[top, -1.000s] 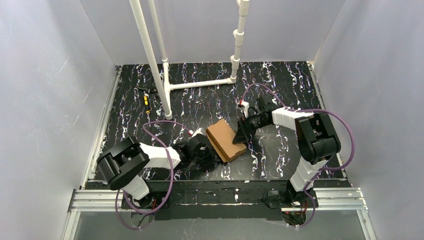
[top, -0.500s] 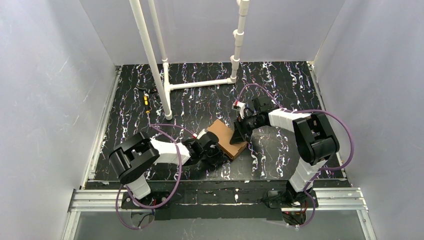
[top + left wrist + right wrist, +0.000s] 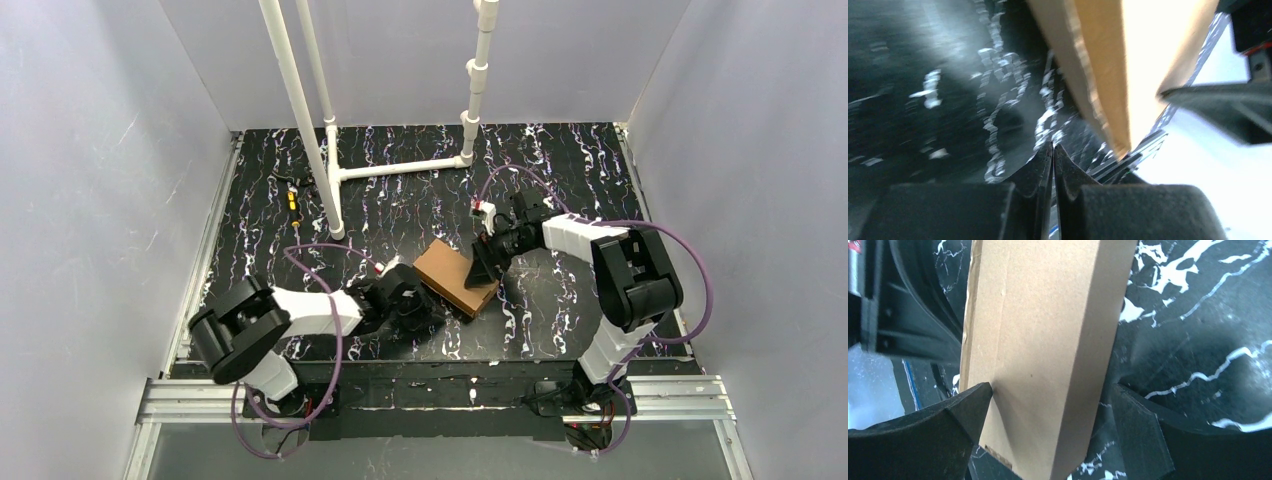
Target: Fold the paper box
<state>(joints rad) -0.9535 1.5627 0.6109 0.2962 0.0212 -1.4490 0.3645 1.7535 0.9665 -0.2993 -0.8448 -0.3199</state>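
The paper box (image 3: 455, 278) sat on the dark desk (image 3: 560, 160), a little toward 6 o'clock from the middle. It was brown and closed up into a small, thin carton. Its corners pointed to the sides, so it looked turned on the desk. I could not tell if it lay flat or leaned up on one edge.

The left claw (image 3: 428, 308) was at about 8 o'clock from the box, just beside its near edge. The claw was clenched tight, with its two fingers pressed together and nothing between them. In the left wrist view the box edge was up past the finger tips, apart from them.

The right claw (image 3: 486, 270) was at about 3 o'clock from the box. It was released, with its fingers spread wide. The box stood between the two fingers. In the right wrist view one finger (image 3: 970, 405) touched the side of the box, and the other finger (image 3: 1135, 415) was just beside it with a thin dark gap.

White pipes (image 3: 300, 110) stood on the desk toward 11 o'clock, well apart from the box.
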